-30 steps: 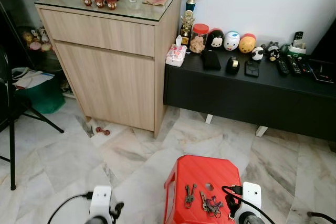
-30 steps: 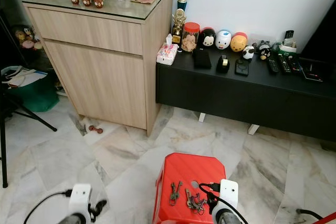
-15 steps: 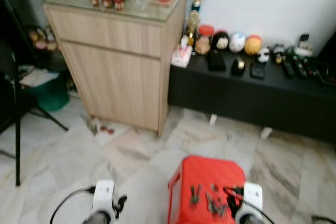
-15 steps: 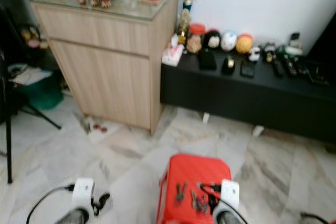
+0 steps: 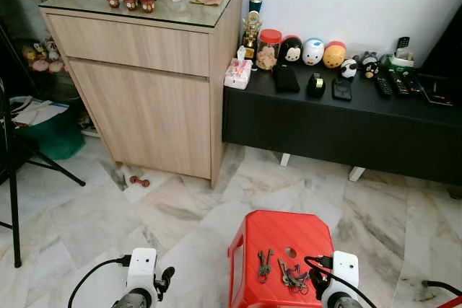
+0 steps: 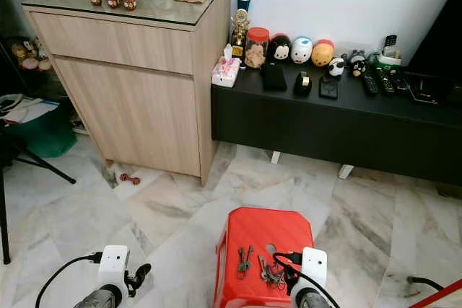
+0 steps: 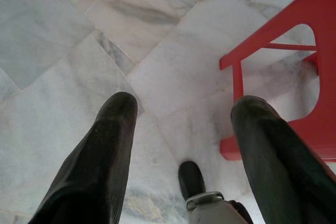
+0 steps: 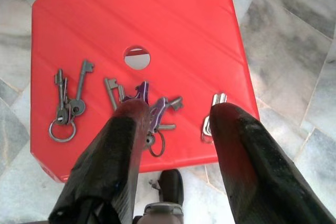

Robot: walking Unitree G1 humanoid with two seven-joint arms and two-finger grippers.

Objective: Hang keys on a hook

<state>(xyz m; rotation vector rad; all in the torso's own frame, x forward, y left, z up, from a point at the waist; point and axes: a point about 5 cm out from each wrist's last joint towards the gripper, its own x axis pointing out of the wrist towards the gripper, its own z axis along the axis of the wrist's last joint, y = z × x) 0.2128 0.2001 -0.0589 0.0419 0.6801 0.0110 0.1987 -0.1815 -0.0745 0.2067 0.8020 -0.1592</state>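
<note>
While the blur of half a second ago has cleared, we see the whole scene sitting slightly farther left and sharper than before, a shift of the camera and not of the things. Nearest us, our right gripper hangs above the red stool, its fingers spread apart and holding nothing. Our left gripper hovers over the marble floor to the left of the stool, fingers likewise apart.

On the stool top lie the keys: a ringed pair to the left, a purple-tagged bunch in the middle, and small silver keys to the right. The right wrist view makes the silver keys and the stool's round hole plain, which the head views barely resolve.

Farther off stand the wooden cabinet and, to its right, the black low bench against the wall.
</note>
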